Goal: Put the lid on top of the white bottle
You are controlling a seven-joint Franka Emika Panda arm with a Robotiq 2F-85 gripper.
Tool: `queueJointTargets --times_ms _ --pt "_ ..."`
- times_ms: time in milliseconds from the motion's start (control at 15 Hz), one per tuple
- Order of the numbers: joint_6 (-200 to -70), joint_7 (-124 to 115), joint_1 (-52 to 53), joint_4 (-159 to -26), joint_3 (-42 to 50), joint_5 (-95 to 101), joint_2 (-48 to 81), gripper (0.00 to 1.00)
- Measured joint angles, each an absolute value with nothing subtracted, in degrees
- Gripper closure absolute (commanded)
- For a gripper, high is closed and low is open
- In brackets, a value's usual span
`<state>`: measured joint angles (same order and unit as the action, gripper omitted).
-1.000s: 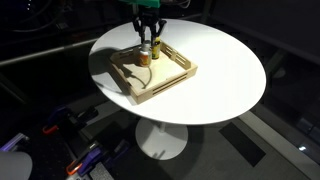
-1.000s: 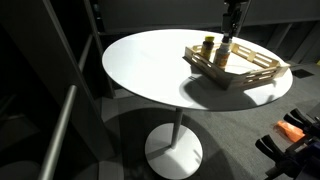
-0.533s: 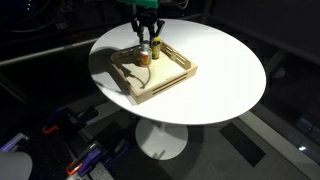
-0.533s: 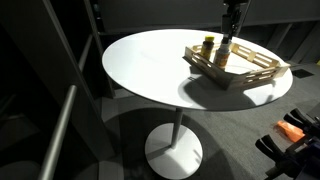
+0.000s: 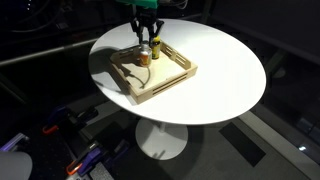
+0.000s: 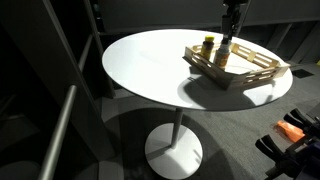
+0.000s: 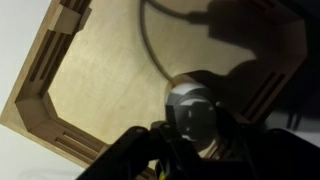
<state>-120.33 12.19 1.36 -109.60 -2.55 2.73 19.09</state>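
A wooden tray (image 5: 160,80) (image 6: 245,72) on the round white table holds two small bottles. The white bottle (image 5: 144,57) (image 6: 224,55), short with an orange-brown band, stands beside a yellow-capped bottle (image 5: 155,47) (image 6: 208,46). My gripper (image 5: 146,38) (image 6: 228,38) hangs straight down over the white bottle, about half open. In the wrist view the lid (image 7: 188,100) shows as a round pale disc between my dark fingers (image 7: 150,142), with the gripper (image 7: 190,125) holding it. The bottle below it is hidden there, and whether lid and bottle touch I cannot tell.
The tray's raised wooden rim (image 7: 55,70) runs round the bottles. The white table (image 5: 225,60) (image 6: 140,65) stands on one pedestal foot in a dark room. Orange-handled clutter (image 6: 292,130) lies on the floor.
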Motion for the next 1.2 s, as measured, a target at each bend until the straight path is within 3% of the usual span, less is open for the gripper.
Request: queueJointTargets --times_ms 1200 --pt "-121.87 12.26 1.36 -109.71 -2.55 2.87 19.29 0.81"
